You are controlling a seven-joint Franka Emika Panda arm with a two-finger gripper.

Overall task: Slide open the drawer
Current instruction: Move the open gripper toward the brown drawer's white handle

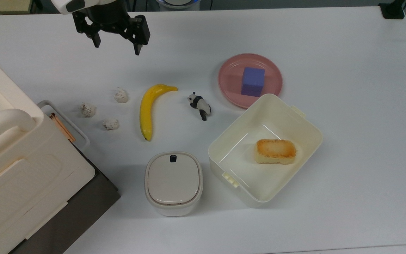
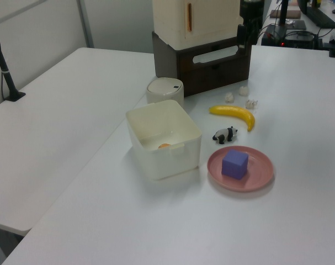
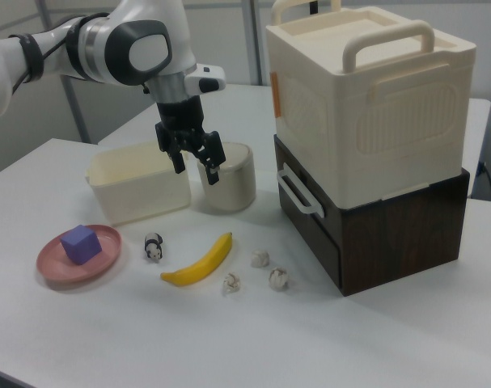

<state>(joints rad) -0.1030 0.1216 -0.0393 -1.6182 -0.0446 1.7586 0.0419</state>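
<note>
A: Dark-fronted drawer (image 1: 69, 129), top view: mostly hidden under the cream cabinet (image 1: 16, 169), below-left of the gripper (image 1: 116, 45); white handle showing.
B: Gripper?
A: Fingers spread wide, holding nothing, above the table (image 1: 330, 211).
B: Left view?
A: Handle (image 2: 214, 56) visible; gripper in front of the cabinet's right end.
B: Right view?
A: Drawer front (image 3: 310, 218) looks closed, lower right of the gripper (image 3: 193, 167); banana (image 3: 201, 260) beneath.
</note>
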